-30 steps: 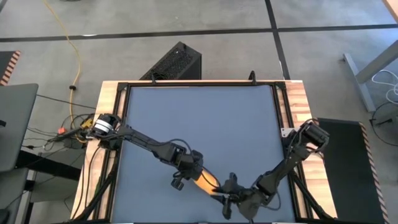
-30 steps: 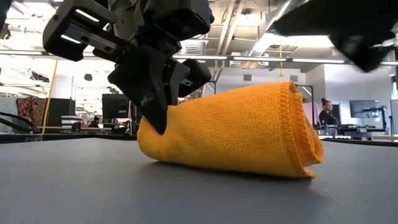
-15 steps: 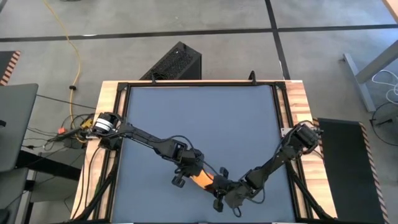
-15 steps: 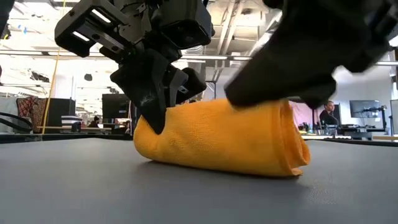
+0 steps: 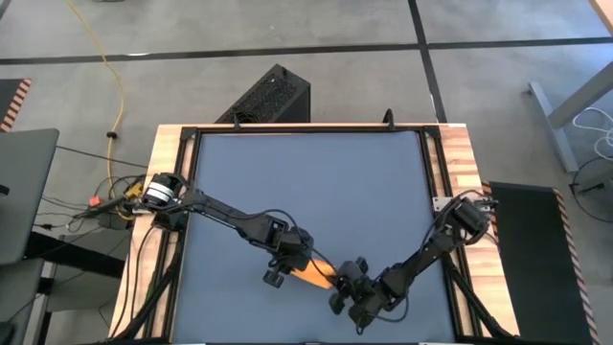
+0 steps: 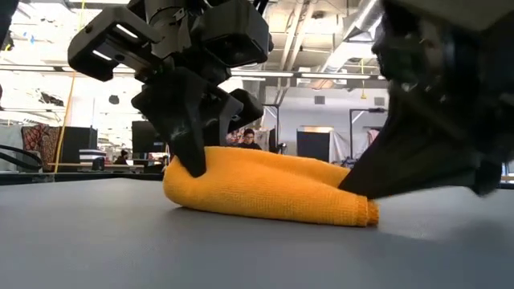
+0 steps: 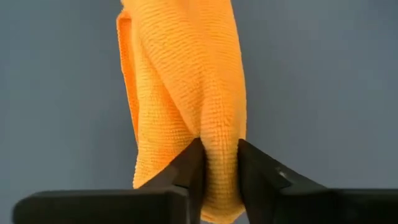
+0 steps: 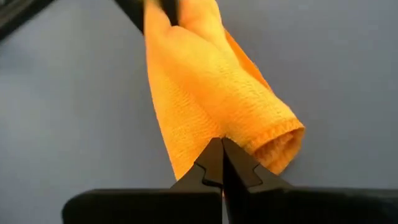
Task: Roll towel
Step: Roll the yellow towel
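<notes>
While its two dark fingers (image 7: 194,168) are pinching a fold at one end of the towel (image 7: 186,93), the left gripper (image 5: 292,261) is standing over the near middle of the grey table mat (image 5: 316,182). At the other end, the right gripper (image 5: 347,287) is pressing down with its fingers (image 8: 214,163) drawn together; they are resting on the cloth near its open rolled end, and whether any cloth is caught between them cannot be told. Between the two grippers, the towel is lying on the mat as a loose, tapering roll, thicker under the left gripper and flattened toward the right one. Around the mat, the wooden table frame (image 5: 168,153) is showing.
</notes>
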Robot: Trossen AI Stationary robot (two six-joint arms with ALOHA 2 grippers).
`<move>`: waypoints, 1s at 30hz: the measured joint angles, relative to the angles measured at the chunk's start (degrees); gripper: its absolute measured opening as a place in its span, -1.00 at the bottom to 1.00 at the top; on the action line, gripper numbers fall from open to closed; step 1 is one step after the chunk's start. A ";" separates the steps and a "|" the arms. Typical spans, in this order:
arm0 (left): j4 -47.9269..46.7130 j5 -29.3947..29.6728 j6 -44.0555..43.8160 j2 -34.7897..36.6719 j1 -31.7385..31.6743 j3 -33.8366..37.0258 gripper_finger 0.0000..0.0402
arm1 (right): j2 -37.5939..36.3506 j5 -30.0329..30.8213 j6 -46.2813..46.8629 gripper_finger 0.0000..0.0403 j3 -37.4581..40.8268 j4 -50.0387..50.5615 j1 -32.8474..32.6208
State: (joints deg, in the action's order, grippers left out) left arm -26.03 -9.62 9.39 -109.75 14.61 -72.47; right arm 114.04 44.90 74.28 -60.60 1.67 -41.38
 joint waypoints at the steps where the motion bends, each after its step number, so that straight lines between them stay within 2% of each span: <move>1: -0.04 0.38 -0.01 0.03 0.00 0.00 -0.59 | 0.83 -0.45 1.77 -0.91 -0.02 -0.57 0.00; 6: -0.72 0.54 -1.32 1.22 -0.39 0.00 -0.38 | 3.81 1.12 9.09 -0.92 -0.17 -2.49 -0.79; 13: 0.08 2.02 -1.99 7.24 -1.34 0.00 -0.20 | 3.37 1.09 9.75 -0.92 -0.13 -2.31 -1.22; 16: 3.75 2.13 -5.09 8.37 -1.54 0.00 -0.16 | 2.63 0.92 8.53 -0.90 -0.05 -2.10 -1.22; 19: 8.36 0.69 -9.83 7.73 -1.60 0.00 -0.12 | 2.04 0.91 7.79 -0.89 0.01 -1.94 -1.19; 23: 13.49 -2.57 -10.17 3.83 -0.73 -0.08 -0.06 | 1.19 0.64 5.49 -0.88 -0.07 -1.87 -1.27; 30: 15.32 -0.56 -7.12 0.30 -0.26 -0.04 0.04 | 0.48 0.35 3.46 -0.79 -0.28 -5.68 -1.45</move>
State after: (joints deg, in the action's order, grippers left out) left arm -10.71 -10.18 2.27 -109.45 14.35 -72.51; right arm 114.52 45.25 77.74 -60.88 -4.01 -42.83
